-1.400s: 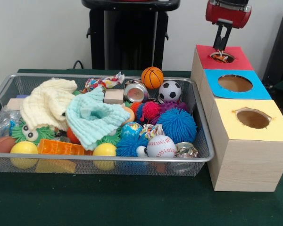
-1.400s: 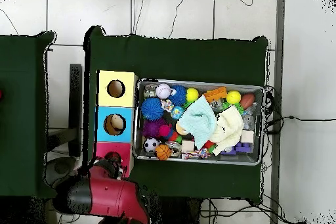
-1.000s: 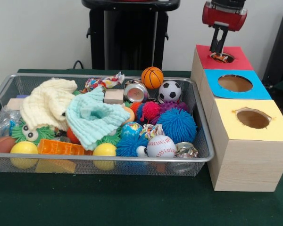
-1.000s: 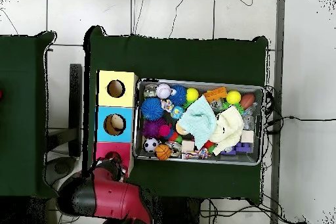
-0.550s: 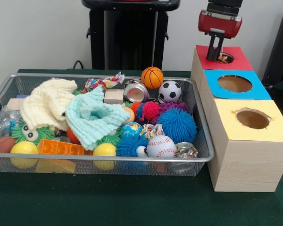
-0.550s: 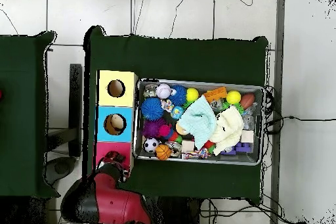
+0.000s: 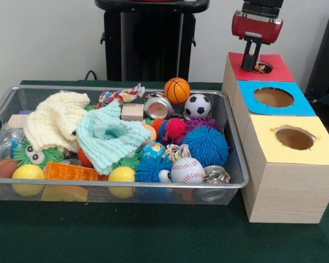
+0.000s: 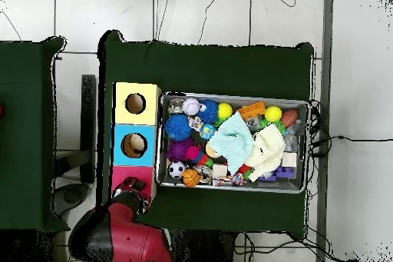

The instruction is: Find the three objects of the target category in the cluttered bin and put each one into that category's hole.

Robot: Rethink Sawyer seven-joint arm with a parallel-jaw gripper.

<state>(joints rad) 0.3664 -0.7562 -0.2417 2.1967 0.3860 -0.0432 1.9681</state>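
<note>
front view: gripper down at the red hole

front view shows the gripper [image 7: 253, 61] lower than a second ago, its tips now down at the hole. we see a bit of orange-white stuff lying in the hole, apart from the tips. we can't tell how far the fingers are apart; nothing visibly hangs from them. we judge one drop is done. the bin [image 7: 237, 183] sits just beside the boxes, still full; a rope toy [image 7: 120, 95] lies at its far side.
</note>
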